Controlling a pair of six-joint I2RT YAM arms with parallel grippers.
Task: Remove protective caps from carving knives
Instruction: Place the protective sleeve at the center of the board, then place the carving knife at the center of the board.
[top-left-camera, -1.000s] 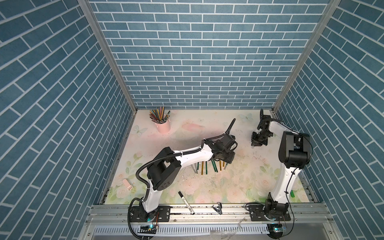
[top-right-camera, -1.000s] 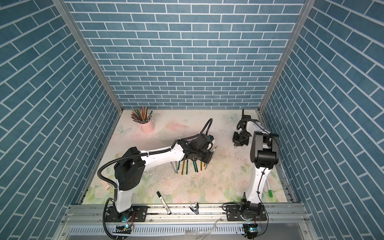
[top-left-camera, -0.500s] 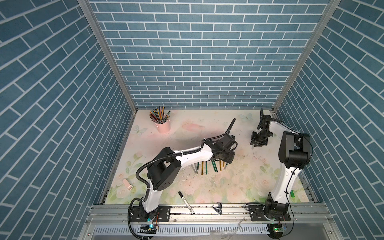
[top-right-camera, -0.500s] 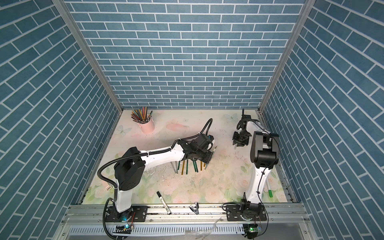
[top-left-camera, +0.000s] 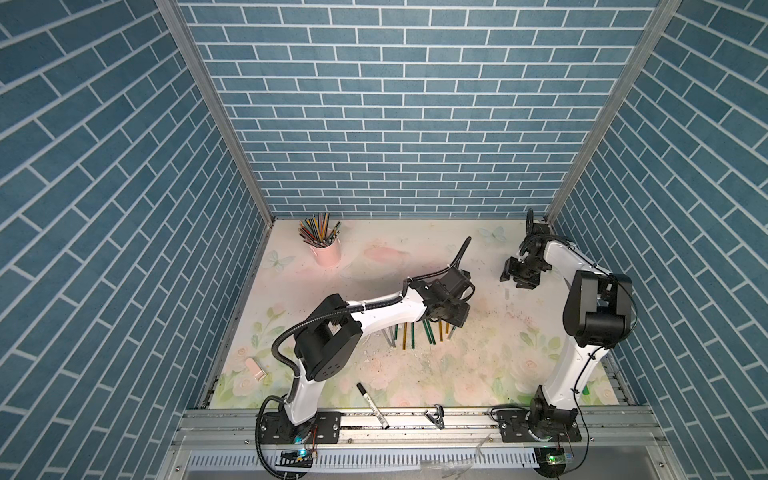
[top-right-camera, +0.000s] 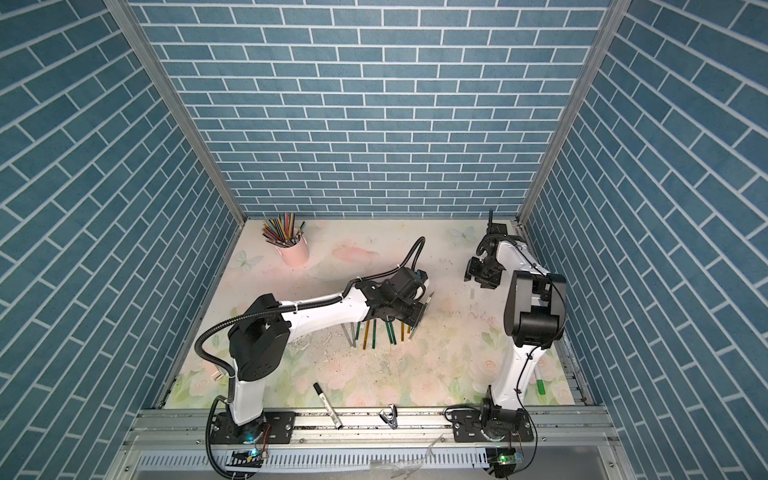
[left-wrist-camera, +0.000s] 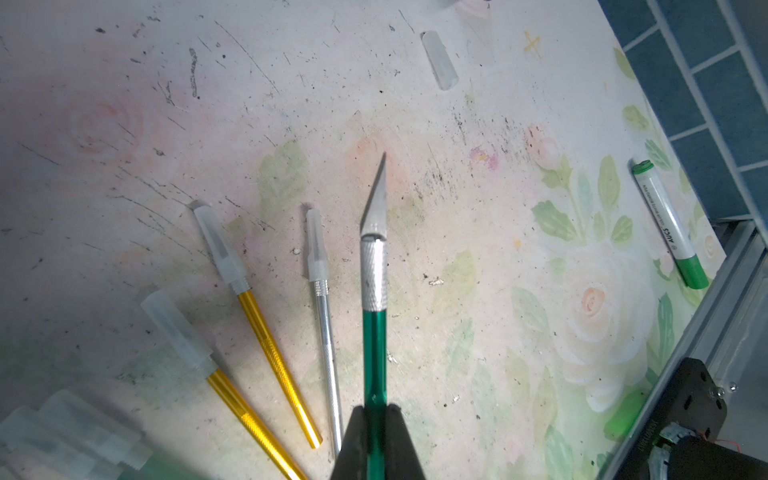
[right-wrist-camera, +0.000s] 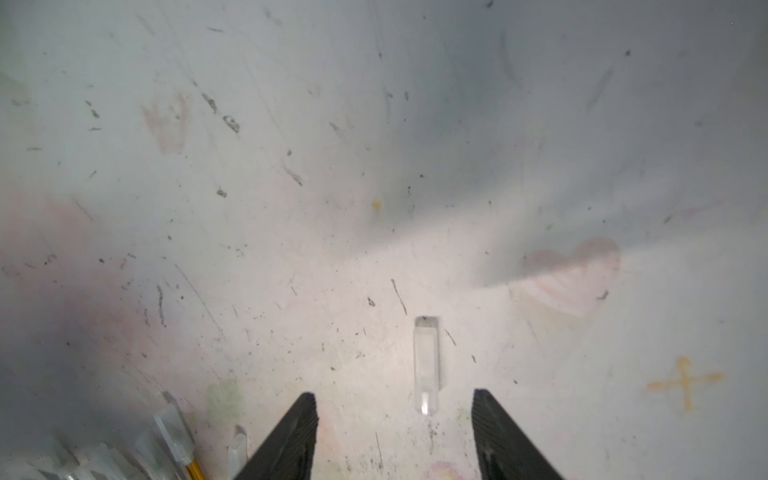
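Your left gripper (left-wrist-camera: 375, 413) is clenched on the green-handled carving knife (left-wrist-camera: 374, 332), low on the handle; the blade (left-wrist-camera: 376, 199) is bare and points out over the worktop (left-wrist-camera: 124, 104), toward the right and far side. Your right gripper (right-wrist-camera: 394, 395) stands with its jaws apart and nothing in them; the loose protective cap (right-wrist-camera: 426, 365) lies flat on the worktop below, inside the span of the jaws and touching neither. Its long axis runs along the gripper's own reach. In a top view that cap (top-left-camera: 507, 294) sits just near of the right gripper, on the far right of the worktop, well apart from the other knives.

The relation I judge the coming move to turn on is this: the capped knives (top-left-camera: 411, 336) lie fanned at mid worktop, directly under and just near of your left gripper, and to the left and near of the right one, so the left arm is much the closer. Their long axes run roughly near to far, handles toward the near edge, capped tips at the far end. In the left wrist view the silver knife (left-wrist-camera: 326, 332) lies just beside the held one, then the two gold knives (left-wrist-camera: 266, 332); each wears its cap. Lay the bare knife clear of that fan first, I would say, since the exposed point hangs close beside it.
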